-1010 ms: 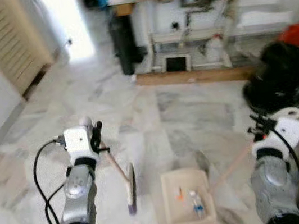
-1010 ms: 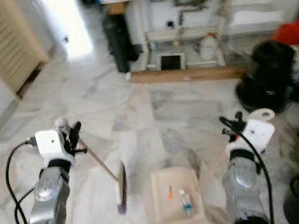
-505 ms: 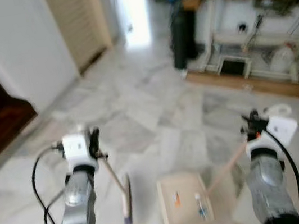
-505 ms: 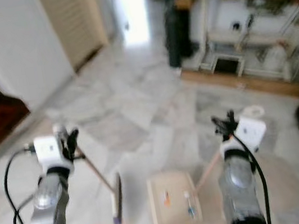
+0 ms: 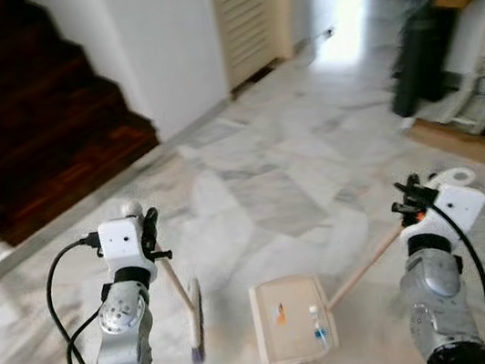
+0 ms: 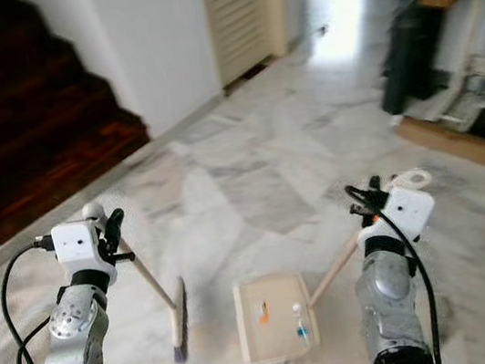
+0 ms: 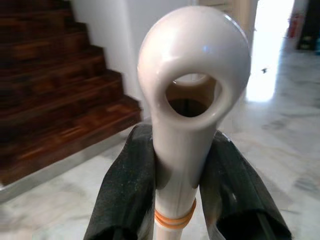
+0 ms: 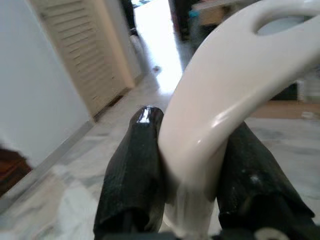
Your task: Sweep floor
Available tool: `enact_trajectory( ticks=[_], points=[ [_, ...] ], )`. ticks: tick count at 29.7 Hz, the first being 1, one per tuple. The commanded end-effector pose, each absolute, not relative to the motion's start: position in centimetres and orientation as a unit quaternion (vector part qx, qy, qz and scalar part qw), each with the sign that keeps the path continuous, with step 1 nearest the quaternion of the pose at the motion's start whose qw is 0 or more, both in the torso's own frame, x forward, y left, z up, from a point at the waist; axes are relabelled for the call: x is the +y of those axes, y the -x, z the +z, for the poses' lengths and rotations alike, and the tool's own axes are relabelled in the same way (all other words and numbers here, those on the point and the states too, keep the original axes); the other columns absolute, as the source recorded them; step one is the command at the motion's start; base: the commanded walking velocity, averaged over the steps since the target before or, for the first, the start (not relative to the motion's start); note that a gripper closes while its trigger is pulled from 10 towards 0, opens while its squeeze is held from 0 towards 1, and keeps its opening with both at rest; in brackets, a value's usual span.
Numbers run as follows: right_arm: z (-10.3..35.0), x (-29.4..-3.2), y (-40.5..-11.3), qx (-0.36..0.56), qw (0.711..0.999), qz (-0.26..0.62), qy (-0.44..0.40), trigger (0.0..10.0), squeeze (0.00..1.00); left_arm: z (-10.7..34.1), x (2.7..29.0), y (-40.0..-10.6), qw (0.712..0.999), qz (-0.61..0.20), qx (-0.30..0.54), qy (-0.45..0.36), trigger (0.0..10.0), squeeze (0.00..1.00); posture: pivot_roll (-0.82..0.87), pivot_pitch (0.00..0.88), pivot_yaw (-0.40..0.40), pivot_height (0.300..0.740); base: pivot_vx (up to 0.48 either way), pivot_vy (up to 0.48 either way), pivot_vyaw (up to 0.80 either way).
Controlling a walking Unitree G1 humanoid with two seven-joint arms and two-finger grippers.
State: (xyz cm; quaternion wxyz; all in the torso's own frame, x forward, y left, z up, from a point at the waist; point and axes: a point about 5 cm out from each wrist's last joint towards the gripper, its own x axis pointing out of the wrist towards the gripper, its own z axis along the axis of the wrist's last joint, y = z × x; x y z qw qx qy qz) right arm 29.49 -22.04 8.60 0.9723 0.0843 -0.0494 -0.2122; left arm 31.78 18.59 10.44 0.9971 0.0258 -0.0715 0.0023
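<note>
Left wrist view: broom [image 7: 192, 110] head cut off

Both silver arms reach forward and down, elbows low, wrists raised, each with a white camera block at the wrist and a black cable looping back along the forearm. The left gripper [image 5: 151, 236] stands upright at the end of its forearm, its two black fingers [image 7: 125, 190] clamped on the pale broom handle [image 7: 182, 125] just below the handle's looped end. The right gripper [image 5: 408, 195] is held at about the same height, well apart from the left, its fingers [image 8: 137, 170] pressed on either side of the white dustpan handle [image 8: 225, 95].
</note>
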Motion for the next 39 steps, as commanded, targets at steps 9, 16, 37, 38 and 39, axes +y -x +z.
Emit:
enact_trajectory(
  ticks=[9, 16, 37, 38, 39],
  points=[
    [10.54, -21.38, -30.35, -0.085, 0.972, -0.197, -0.091, 10.0, 0.0, 11.42, 18.92, -31.55, 0.995, 0.011, -0.092, -0.032, 10.0, 0.0, -0.1, 0.0, 0.011, 0.74, 0.0, 0.0, 0.8],
    [10.56, -21.32, -30.4, -0.084, 0.973, -0.196, -0.092, 10.0, 0.0, 11.34, 18.91, -31.38, 0.996, 0.011, -0.088, -0.029, 10.0, 0.0, -0.09, 0.0, 0.01, 0.74, 0.0, 0.0, 0.8],
    [10.5, -21.14, -30.5, -0.078, 0.973, -0.189, -0.104, 10.0, 0.0, 11.28, 18.94, -31.16, 0.996, 0.016, -0.085, -0.027, 10.0, 0.0, -0.09, 0.0, 0.006, 0.74, 0.0, 0.0, 0.48],
    [10.49, -21.12, -30.52, -0.078, 0.973, -0.188, -0.105, 10.0, 0.0, 11.28, 18.95, -31.17, 0.996, 0.017, -0.085, -0.027, 10.0, 0.0, -0.09, 0.0, 0.008, 0.74, 0.0, 0.0, 0.0],
    [10.49, -21.11, -30.54, -0.078, 0.973, -0.188, -0.106, 10.0, 0.0, 11.3, 18.94, -31.19, 0.996, 0.018, -0.085, -0.024, 10.0, 0.0, -0.09, 0.0, 0.008, 0.74, 0.0, 0.0, 0.0]
  ],
)
